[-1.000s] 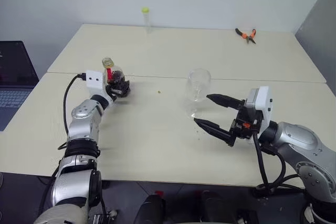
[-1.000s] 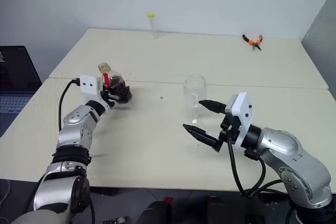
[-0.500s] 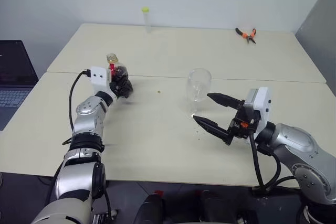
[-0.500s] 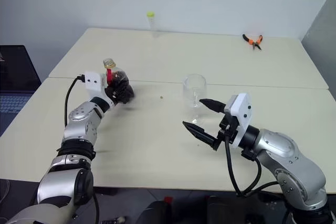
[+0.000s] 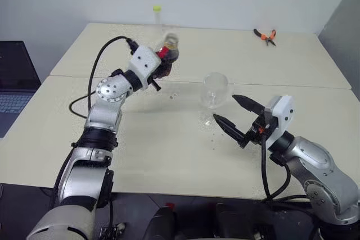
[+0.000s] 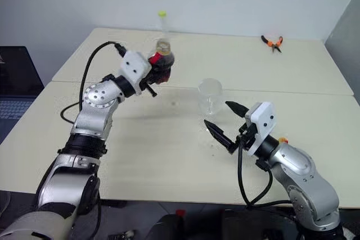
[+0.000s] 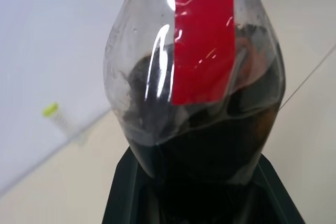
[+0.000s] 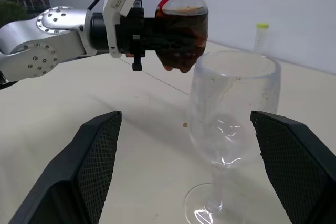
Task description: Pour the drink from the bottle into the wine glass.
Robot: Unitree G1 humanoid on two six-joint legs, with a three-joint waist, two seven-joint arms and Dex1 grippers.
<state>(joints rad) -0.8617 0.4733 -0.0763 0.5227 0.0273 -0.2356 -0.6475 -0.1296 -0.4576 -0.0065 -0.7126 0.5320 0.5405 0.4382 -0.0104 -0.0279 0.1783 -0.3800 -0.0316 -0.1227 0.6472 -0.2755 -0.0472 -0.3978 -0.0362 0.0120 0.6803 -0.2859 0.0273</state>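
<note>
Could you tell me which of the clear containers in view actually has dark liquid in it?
The bottle held off the table by the left gripper; dark drink fills its lower half. The wine glass and the slim capped tube look empty.

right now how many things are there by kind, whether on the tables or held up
bottles: 1, the bottle with dark drink, held off the table
glasses: 1, the wine glass
tubes: 1, a slim tube with a yellow-green cap
pliers: 1, orange-handled pliers
laptops: 1, a laptop to the left, off the tables
total: 5
</note>
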